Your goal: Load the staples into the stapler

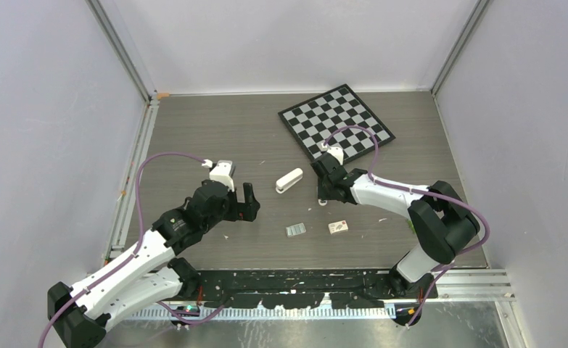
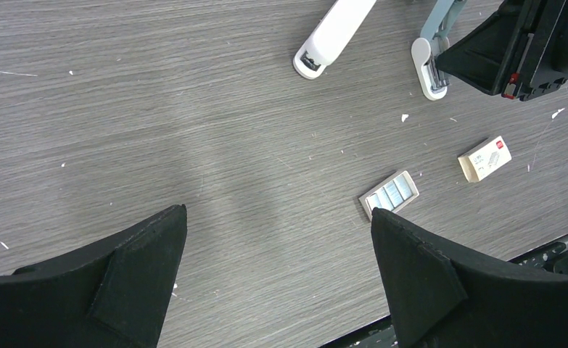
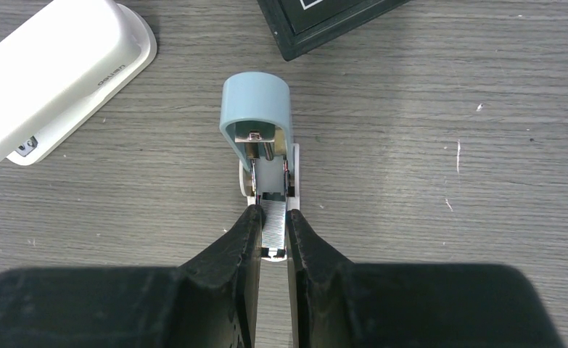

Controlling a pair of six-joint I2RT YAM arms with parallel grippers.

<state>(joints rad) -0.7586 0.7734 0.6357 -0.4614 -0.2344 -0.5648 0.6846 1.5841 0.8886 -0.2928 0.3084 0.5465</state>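
Staples (image 3: 272, 221): strip pinched between the closed right fingers (image 3: 241, 243), lying in the channel of the open stapler (image 3: 255, 98), apparently part-seated. Stapler lies on the worktop (image 1: 215, 130), four o'clock of white casing (image 1: 289, 180). Cap not yet closed. Left fingers (image 2: 143, 254) wide apart, empty.

staple strip (image 3: 272, 217) in stapler (image 3: 255, 98) mid-table; second stapler (image 1: 289, 180) left, chessboard (image 1: 336, 121) behind; staples (image 1: 295, 230), box (image 1: 339, 227) in front.
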